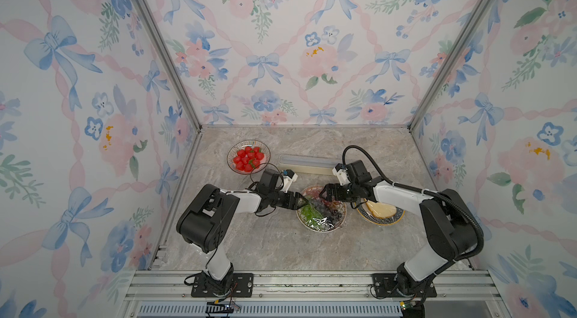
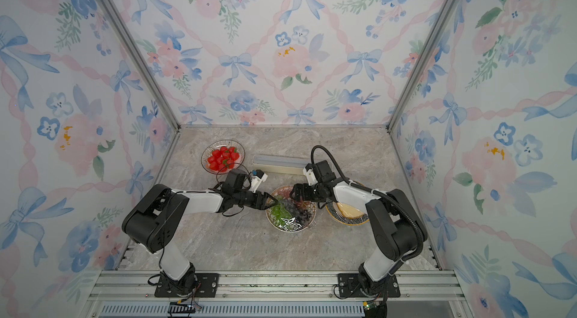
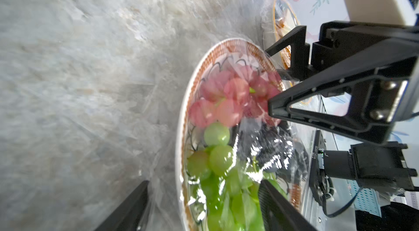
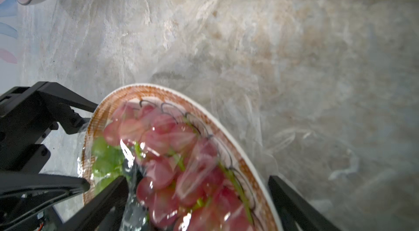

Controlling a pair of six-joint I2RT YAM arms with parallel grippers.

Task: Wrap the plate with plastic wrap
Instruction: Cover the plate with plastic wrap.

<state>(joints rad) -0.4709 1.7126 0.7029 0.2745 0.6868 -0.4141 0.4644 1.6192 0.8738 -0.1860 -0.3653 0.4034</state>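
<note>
The plate (image 1: 321, 229) (image 2: 290, 229) holds red, green and dark grapes under glossy, crinkled plastic wrap (image 1: 318, 223) (image 3: 267, 150). Loose film also lies on the table past the rim (image 4: 294, 141). My left gripper (image 1: 301, 201) (image 2: 271, 201) (image 3: 205, 182) is open at the plate's left edge, one finger outside the rim (image 3: 184, 114) and one over the green grapes. My right gripper (image 1: 324, 194) (image 2: 293, 194) (image 4: 197, 178) is open at the far right edge, straddling the rim (image 4: 226, 123) above the red grapes. Each wrist view shows the opposite gripper open too (image 3: 271, 78) (image 4: 90, 146).
The long cream wrap box (image 1: 307, 164) (image 2: 278, 163) lies behind the plate. A glass bowl (image 1: 237, 145) of strawberries stands at the back left. A yellow-rimmed plate (image 1: 379, 223) with a pale wedge sits under my right forearm. Patterned walls close in three sides.
</note>
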